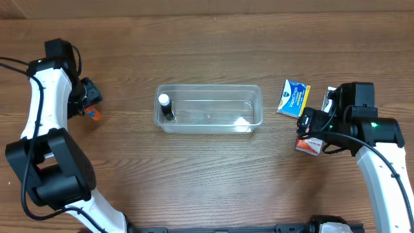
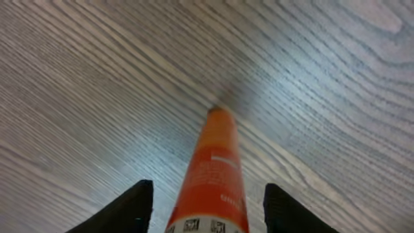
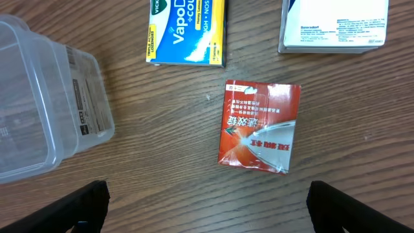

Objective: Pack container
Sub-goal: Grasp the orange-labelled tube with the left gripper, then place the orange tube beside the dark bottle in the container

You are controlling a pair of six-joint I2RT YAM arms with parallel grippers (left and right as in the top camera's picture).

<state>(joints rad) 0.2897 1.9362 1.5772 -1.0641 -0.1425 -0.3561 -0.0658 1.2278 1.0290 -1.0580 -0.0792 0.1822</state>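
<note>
Handling: bin (image 1: 210,87) prob. light, stiff, slick plastic; grab by rim.
L gripper (image 2: 208,186): closed on orange tube (image 2: 217,162).
R gripper (image 3: 208,188): wide open, empty.

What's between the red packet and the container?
Only bare table: in the right wrist view, nothing lies between the red packet and the container. The blue box sits off that line.
</note>
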